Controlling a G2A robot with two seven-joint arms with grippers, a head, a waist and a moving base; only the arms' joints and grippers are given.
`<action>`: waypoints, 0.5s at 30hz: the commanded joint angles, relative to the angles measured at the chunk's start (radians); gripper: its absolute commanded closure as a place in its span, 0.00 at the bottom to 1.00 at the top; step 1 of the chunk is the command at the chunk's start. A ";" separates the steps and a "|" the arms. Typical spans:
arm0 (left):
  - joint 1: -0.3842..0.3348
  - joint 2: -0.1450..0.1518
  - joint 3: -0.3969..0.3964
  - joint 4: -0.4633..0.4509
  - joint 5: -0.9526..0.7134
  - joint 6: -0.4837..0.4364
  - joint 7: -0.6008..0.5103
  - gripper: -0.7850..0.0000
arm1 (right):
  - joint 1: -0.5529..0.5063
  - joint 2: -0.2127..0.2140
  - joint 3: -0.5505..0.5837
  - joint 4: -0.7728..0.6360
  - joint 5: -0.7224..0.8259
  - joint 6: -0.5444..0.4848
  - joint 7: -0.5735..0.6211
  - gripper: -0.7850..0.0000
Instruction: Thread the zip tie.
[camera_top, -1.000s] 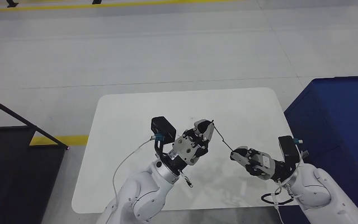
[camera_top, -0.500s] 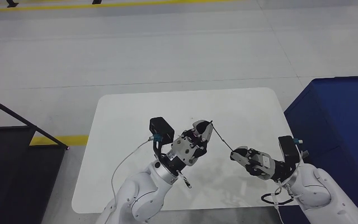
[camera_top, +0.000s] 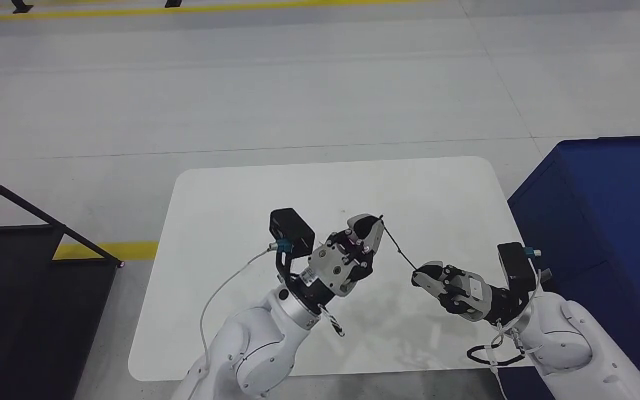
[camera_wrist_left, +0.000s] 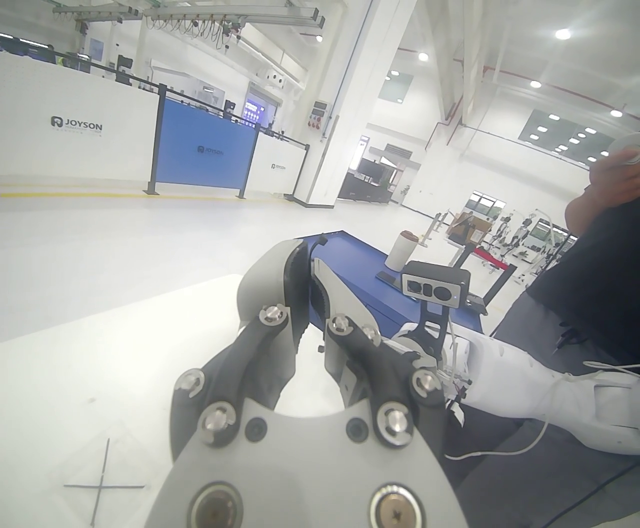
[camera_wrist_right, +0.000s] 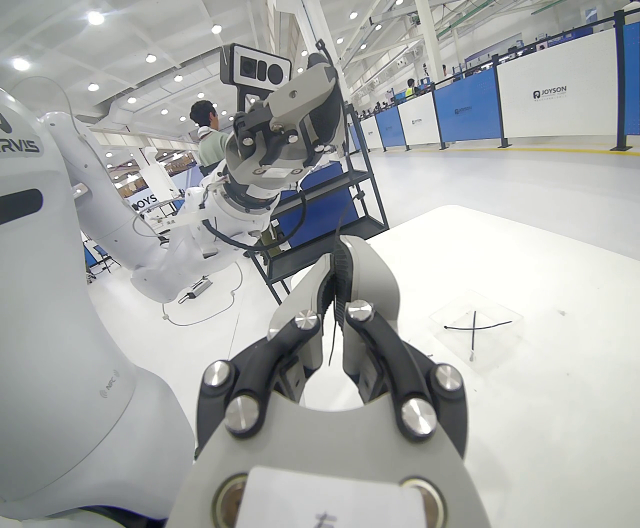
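Here, the thin black plastic zip tie is held in the air above the white rounded-corner bench, strung between the two grippers over the half of the bench nearest the robot. The left gripper has its jaws clenched on the tie's head end, and the small square head pokes out just past the tips. The right gripper sits closer to the bench's right and near edges. Its jaws are pinched on the tail end, with the strap running between their ribbed inner faces and a short loose end trailing behind. The two grippers are near each other but apart. A clear square sheet lies flat on the bench, with two thin black strips crossed on it.
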 joint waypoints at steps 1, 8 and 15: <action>-0.001 0.000 0.001 0.000 0.008 -0.001 -0.002 1.00 | 0.000 0.000 0.000 0.000 0.000 0.000 0.000 1.00; -0.009 -0.003 0.004 0.007 -0.002 0.007 -0.006 1.00 | 0.000 0.000 0.000 0.000 0.000 0.000 0.000 1.00; -0.012 -0.004 0.004 0.010 -0.003 0.008 -0.011 1.00 | 0.000 0.000 0.000 0.000 0.000 0.000 0.000 1.00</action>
